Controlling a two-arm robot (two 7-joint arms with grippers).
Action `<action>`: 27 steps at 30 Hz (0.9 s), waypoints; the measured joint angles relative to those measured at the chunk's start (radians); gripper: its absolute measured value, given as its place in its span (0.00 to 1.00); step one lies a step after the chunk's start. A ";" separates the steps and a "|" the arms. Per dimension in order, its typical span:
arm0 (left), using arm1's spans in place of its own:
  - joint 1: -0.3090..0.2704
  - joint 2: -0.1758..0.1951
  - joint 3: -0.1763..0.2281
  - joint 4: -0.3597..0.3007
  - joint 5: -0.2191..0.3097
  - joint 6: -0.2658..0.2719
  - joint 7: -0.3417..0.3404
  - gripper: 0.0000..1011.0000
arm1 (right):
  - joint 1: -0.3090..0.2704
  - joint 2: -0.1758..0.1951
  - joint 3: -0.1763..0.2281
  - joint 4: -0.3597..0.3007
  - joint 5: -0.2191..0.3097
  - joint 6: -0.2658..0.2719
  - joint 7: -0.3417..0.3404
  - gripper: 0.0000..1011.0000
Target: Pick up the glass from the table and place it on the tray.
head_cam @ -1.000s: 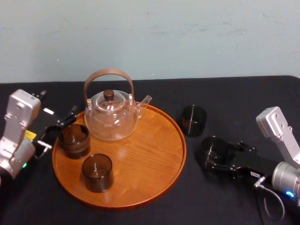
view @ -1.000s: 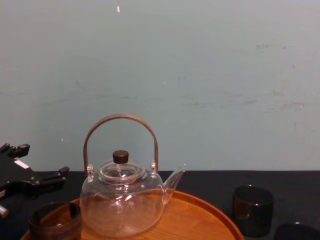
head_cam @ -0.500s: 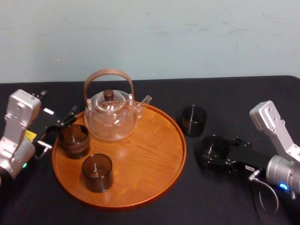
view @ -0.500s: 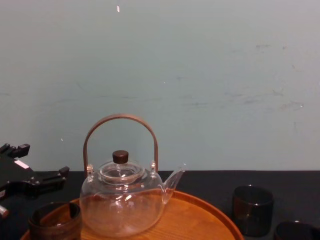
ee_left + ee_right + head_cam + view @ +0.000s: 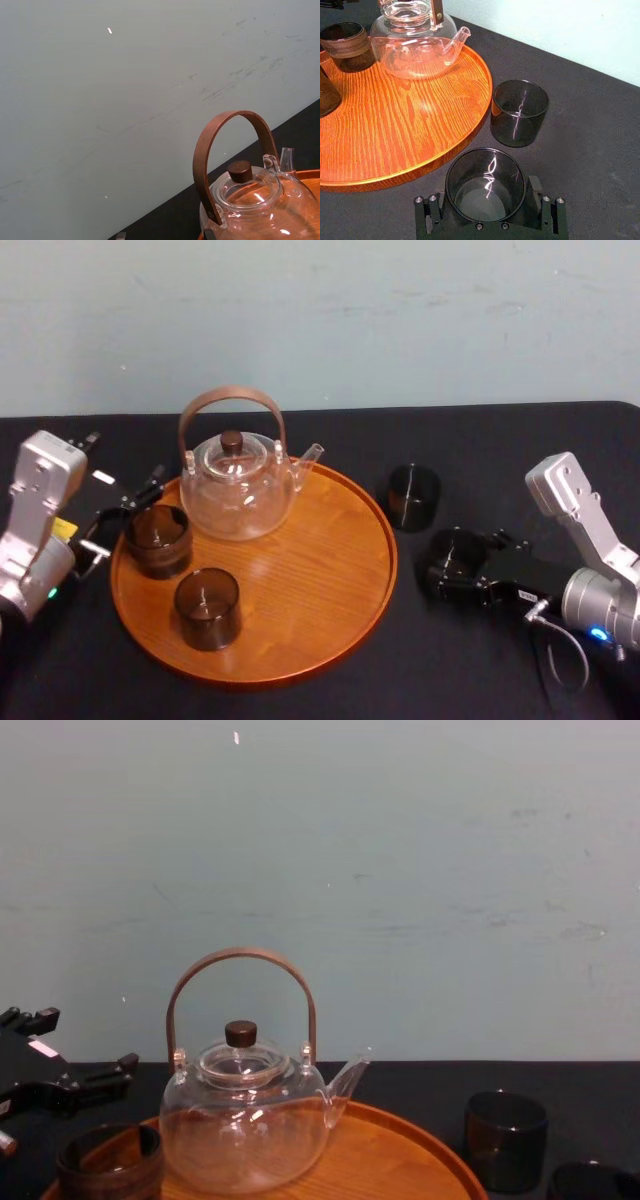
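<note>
My right gripper (image 5: 452, 562) is open around a dark smoked glass (image 5: 485, 184), low at the black table (image 5: 500, 450), just right of the tray's rim. I cannot tell whether the glass touches the table. The round orange-brown wooden tray (image 5: 320, 580) carries a glass teapot (image 5: 238, 488) with a brown handle and two dark glasses (image 5: 158, 538) (image 5: 207, 607). A second dark glass (image 5: 413, 496) stands on the table between the tray and my right gripper. My left gripper (image 5: 120, 520) rests open at the tray's left edge, beside the nearer tray glass.
A pale wall rises behind the table's far edge. The tray's (image 5: 395, 120) right half is bare wood. The teapot's spout (image 5: 457, 40) points toward the loose table glass (image 5: 519, 112). A cable loops below my right wrist (image 5: 560, 660).
My right arm has shifted slightly left toward the tray with its open fingers around the glass. The left arm, the tray and the glasses have not moved.
</note>
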 joint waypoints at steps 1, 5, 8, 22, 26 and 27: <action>0.000 0.000 0.000 0.000 0.000 0.000 0.000 0.99 | 0.000 0.000 0.000 0.000 0.000 0.000 0.000 0.99; 0.000 0.000 0.000 0.000 0.000 0.000 0.000 0.99 | -0.001 0.000 0.001 0.000 0.000 0.000 0.000 0.99; 0.000 0.000 0.000 0.000 0.000 0.000 0.000 0.99 | -0.001 0.000 0.001 -0.001 0.001 0.000 0.000 0.97; 0.000 0.000 0.000 0.000 0.000 0.000 0.000 0.99 | -0.002 0.002 0.002 -0.002 0.002 -0.001 0.000 0.89; 0.000 0.000 0.000 0.000 0.000 0.000 0.000 0.99 | -0.002 0.002 0.003 -0.002 0.002 -0.001 0.000 0.89; 0.000 0.000 0.000 0.000 0.000 0.000 0.000 0.99 | -0.002 0.002 0.003 -0.002 0.002 -0.001 0.000 0.89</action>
